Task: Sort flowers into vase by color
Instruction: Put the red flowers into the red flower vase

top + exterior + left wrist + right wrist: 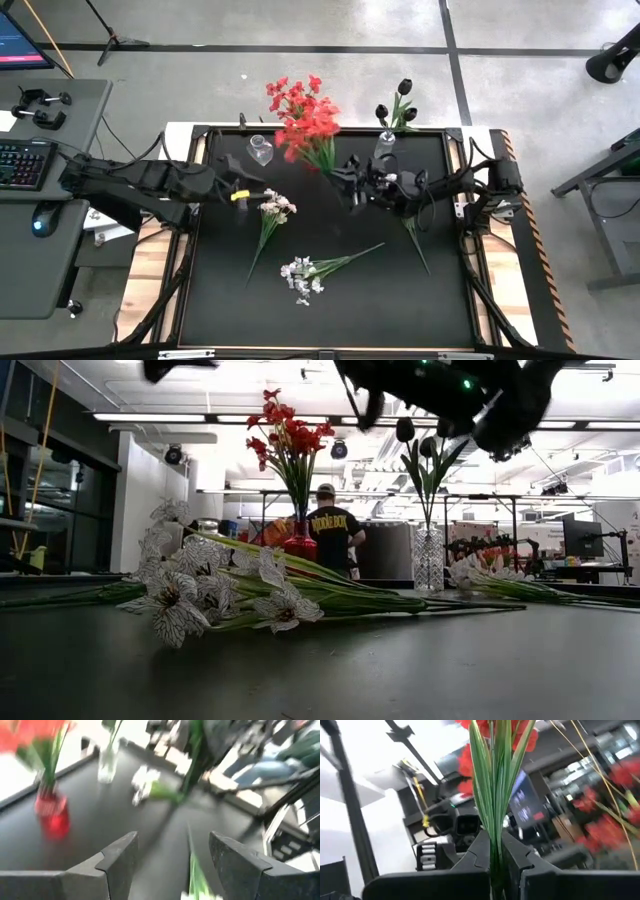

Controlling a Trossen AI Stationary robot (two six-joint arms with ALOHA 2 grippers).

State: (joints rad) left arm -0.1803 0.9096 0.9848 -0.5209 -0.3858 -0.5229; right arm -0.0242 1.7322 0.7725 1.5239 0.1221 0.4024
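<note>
Two dark right hand (495, 855) fingers clamp thin green red flower stems (496, 795).

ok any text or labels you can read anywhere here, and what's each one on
Yellow lettering on the back of the person's black shirt in the low view: too small to read for certain.
Red screen of the monitor at the desk in the high view: no text can be made out.
Keyboard on the desk: key legends too small to read.
Red vase in the left wrist view: any marking is blurred.
Nothing else carries readable text.
</note>
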